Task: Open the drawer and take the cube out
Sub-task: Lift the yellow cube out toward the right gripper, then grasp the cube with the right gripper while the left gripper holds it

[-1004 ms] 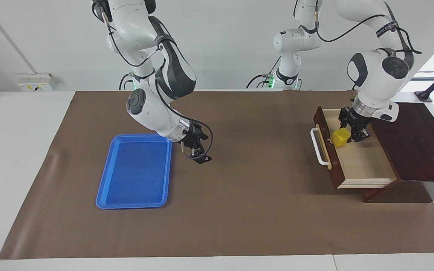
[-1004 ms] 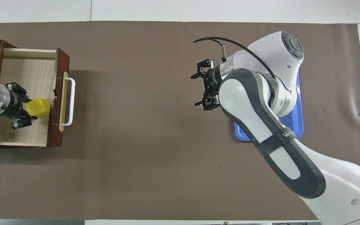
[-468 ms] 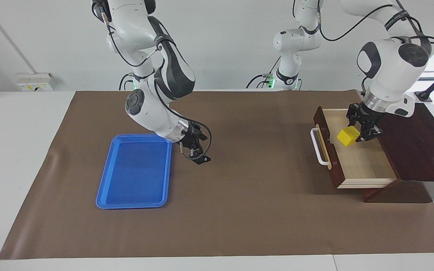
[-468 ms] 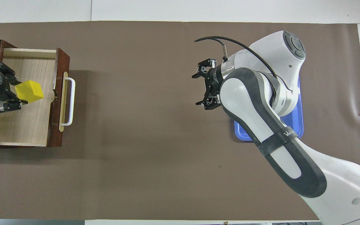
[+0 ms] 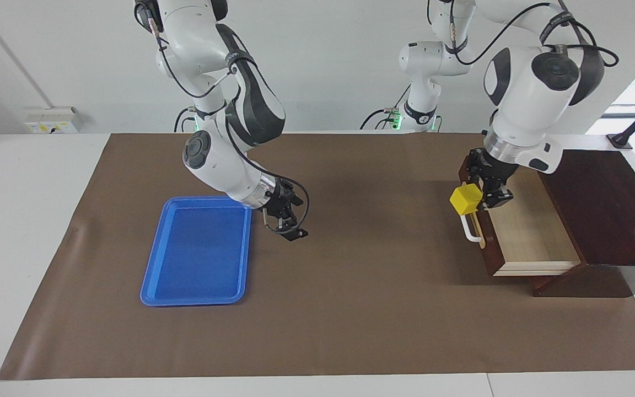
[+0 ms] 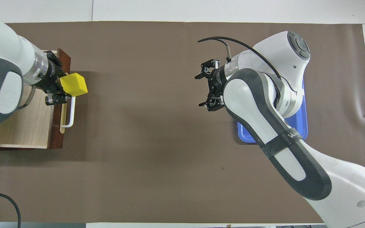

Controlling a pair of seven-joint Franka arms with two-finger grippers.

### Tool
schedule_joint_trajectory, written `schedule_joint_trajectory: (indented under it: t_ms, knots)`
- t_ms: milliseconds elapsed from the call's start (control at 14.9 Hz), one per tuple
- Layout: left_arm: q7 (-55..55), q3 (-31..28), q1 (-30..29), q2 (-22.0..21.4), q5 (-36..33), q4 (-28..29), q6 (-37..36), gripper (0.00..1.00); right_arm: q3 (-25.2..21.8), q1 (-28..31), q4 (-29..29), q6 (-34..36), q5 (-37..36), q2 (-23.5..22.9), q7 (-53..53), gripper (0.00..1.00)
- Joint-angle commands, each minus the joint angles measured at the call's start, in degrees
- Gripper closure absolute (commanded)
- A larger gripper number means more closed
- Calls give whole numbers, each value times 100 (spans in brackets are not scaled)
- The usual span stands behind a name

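Over wooden drawer (image 5: 527, 231) — gripped cube (image 5: 465, 199).

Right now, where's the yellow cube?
The cube is held up in the left gripper, over the open drawer's front and white handle, at the left arm's end of the table.

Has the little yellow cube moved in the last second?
Yes. The cube, gripped by the left gripper, has risen out of the open drawer and now hangs over its white handle, toward the blue tray.
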State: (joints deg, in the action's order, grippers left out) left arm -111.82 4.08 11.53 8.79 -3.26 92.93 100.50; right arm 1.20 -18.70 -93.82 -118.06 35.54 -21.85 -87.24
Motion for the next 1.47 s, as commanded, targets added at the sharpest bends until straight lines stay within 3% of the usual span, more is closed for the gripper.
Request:
schedule_joint_trajectory:
  t_ms: [0, 335, 803, 1405]
  knots:
    - [-602, -100, 620, 298, 62, -126, -40, 100, 30, 59, -75, -95, 41, 32, 189, 1]
    - [-1141, -91, 1447, 475, 212, -109, 294, 100, 30, 33, -75, -95, 41, 32, 320, 1]
    - [-1088, -82, 1554, 519, 265, 164, 778, 100, 12, -353, 57, -86, 50, 32, 251, 2]
    - [-1053, -82, 1563, 510, 265, 199, 883, 100, 3, -968, 812, -77, -231, -319, -363, 4]
